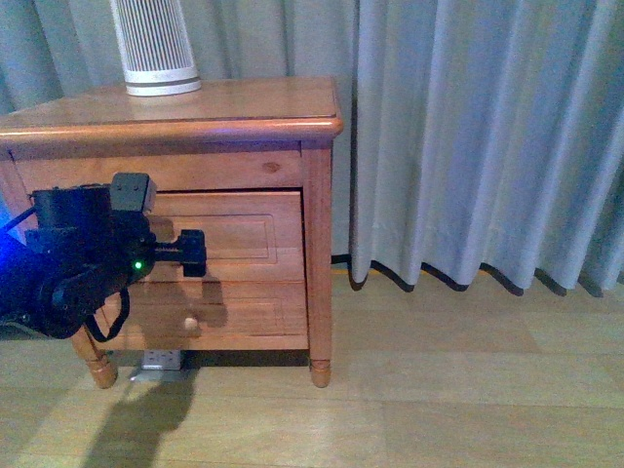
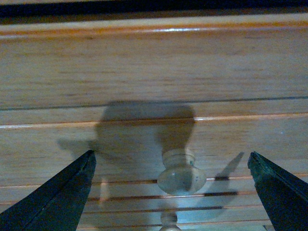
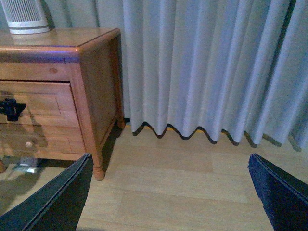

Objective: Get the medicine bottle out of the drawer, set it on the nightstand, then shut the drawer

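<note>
Ribbed white device (image 1: 154,49) at 11 o'clock on nightstand (image 1: 253,102) top; curtain (image 1: 468,136) at 3 o'clock of it. Left gripper (image 1: 192,253) at upper drawer (image 1: 244,229) front, fingers (image 2: 62,197) spread wide, knob (image 2: 181,177) between them, untouched. Right gripper (image 3: 171,156) spread too, holding nothing, over floor (image 3: 183,183).

The nightstand (image 1: 263,102) is glossy honey wood — the curtain (image 1: 468,136) matt cloth, the floor (image 1: 439,390) smooth pale wood.

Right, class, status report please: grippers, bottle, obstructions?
Left gripper open, flanking drawer knob. Right gripper open, over floor. Bottle not in view. Nothing blocking.
</note>
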Controlling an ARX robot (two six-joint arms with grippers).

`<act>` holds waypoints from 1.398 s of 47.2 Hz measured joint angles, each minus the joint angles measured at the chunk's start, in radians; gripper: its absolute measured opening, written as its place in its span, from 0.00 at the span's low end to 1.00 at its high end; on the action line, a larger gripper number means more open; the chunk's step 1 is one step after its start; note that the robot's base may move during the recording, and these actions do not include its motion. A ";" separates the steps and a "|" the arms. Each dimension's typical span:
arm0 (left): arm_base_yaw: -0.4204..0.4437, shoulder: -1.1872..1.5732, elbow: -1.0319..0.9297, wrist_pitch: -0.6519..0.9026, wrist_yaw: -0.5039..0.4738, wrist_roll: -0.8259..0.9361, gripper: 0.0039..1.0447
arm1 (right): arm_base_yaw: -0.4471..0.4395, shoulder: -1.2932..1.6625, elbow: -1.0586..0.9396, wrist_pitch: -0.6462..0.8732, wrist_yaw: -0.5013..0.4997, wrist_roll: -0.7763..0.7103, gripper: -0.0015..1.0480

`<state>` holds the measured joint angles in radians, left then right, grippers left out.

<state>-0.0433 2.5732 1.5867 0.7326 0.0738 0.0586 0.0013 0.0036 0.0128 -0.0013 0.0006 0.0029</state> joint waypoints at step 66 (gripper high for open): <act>-0.010 -0.014 -0.045 0.034 -0.014 -0.032 0.21 | 0.000 0.000 0.000 0.000 0.000 0.000 0.93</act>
<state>-0.0536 2.5587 1.5417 0.7662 0.0593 0.0261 0.0013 0.0036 0.0128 -0.0013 0.0006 0.0029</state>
